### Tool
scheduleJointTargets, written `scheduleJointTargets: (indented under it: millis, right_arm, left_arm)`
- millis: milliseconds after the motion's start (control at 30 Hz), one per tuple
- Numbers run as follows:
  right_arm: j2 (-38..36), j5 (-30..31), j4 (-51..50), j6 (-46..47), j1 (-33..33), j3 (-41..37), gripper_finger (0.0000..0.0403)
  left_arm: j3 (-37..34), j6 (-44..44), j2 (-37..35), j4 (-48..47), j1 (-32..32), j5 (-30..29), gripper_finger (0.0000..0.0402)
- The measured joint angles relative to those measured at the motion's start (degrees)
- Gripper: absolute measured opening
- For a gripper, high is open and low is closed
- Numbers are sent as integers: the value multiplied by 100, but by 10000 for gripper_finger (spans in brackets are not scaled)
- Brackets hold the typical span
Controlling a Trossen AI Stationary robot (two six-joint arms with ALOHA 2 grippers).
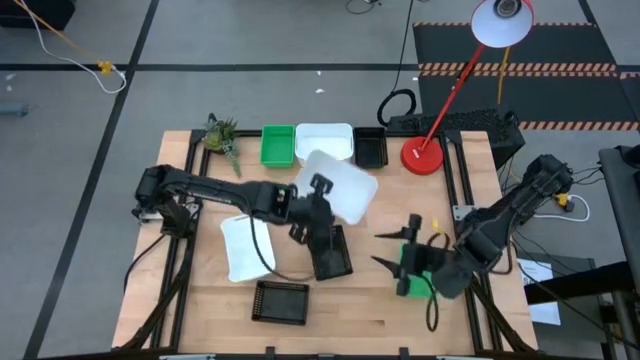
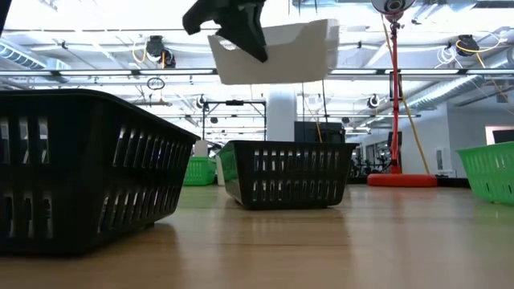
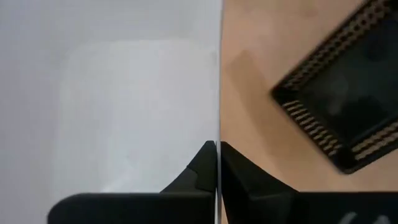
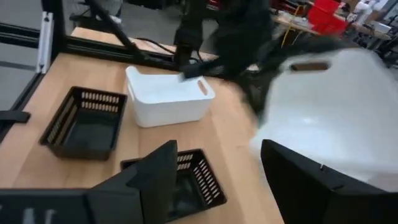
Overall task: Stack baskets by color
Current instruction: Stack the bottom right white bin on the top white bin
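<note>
- The job is to stack the small plastic baskets by color, and it looks only partly done.
- At the far edge of the wooden table (image 1: pixel 370 300) sit three baskets in a row: a bright green plastic basket (image 1: pixel 277 145), a white basket with rounded corners (image 1: pixel 325 138) and a small black mesh basket (image 1: pixel 370 147). These look like the spots where each color goes (that is my guess).
- Still loose on the table are a second white basket (image 1: pixel 245 247) near the left arm, a black mesh basket near the front edge (image 1: pixel 281 301), another black basket in the middle (image 1: pixel 331 252) and a green basket by the right arm (image 1: pixel 419 270).
- The left claw (image 1: pixel 318 190) is pressed together on the thin rim of a big white basket (image 1: pixel 345 185) and holds it up in the air, well above the table, over the middle.
- The left wrist view shows both dark fingers (image 3: pixel 199 168) pinching the white wall between them.
- The lifted basket hangs near the white one in the row, so I think it goes there next.
- The right claw (image 1: pixel 392 250) is spread wide and holds nothing. It hovers just beside the loose green basket.
- A red lamp base (image 1: pixel 422 156) and a small green plant (image 1: pixel 222 135) also stand on the table.
</note>
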Motion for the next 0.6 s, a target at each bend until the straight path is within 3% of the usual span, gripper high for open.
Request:
scheduleJointTargets:
  millis: [267, 600]
  right_arm:
    - [6, 575, 28, 1196, 481, -916, 201]
    - [-23, 581, 46, 1380, 431, -1360, 178]
  left_arm:
    - [0, -124, -455, 514, 817, -73, 7]
    - [0, 126, -504, 932, 1844, 136, 8]
